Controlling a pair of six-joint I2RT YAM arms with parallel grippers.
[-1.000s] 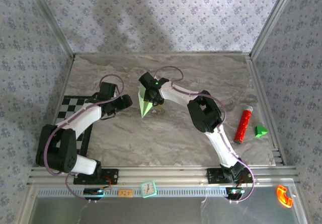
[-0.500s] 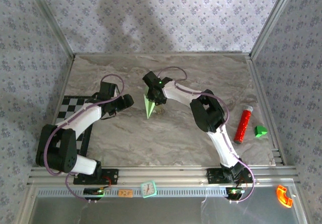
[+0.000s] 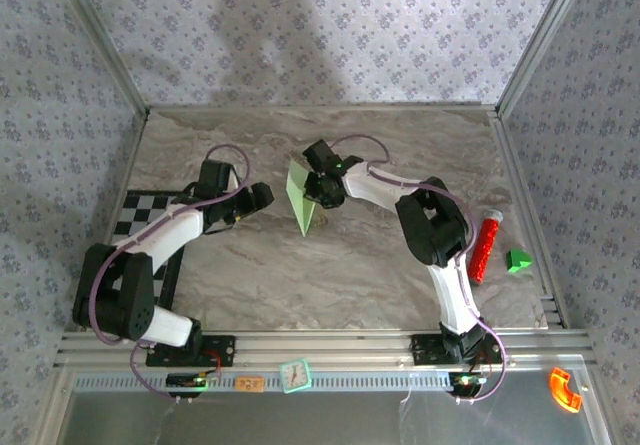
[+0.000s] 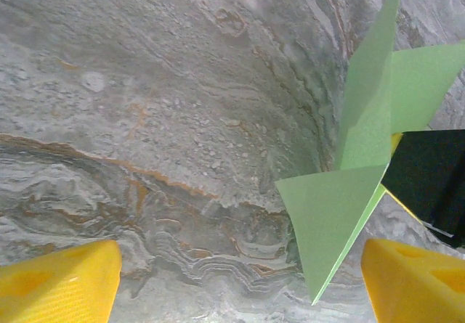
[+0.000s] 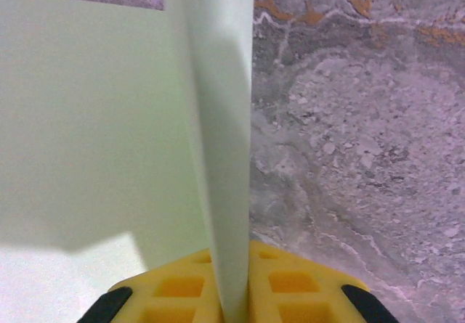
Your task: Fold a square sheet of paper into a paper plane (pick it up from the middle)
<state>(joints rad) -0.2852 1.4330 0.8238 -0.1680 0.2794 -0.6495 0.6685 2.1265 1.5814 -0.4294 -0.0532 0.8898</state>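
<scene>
Right jaws: closed on the paper plane (image 3: 302, 203), with its centre fold pinched between the yellow fingers (image 5: 290, 290). In your right wrist view the pale green flaps rise from that pinch. The plane sits over the middle of the marbled table (image 3: 400, 145), nose toward the near edge. You cannot tell whether its tip touches the table.

Left jaws: wide apart, holding nothing. The yellow fingertips (image 4: 58, 279) are near the plane's left side, not touching it.

Red cylinder (image 3: 485, 247) and green block (image 3: 517, 260) lie close together at your right.
</scene>
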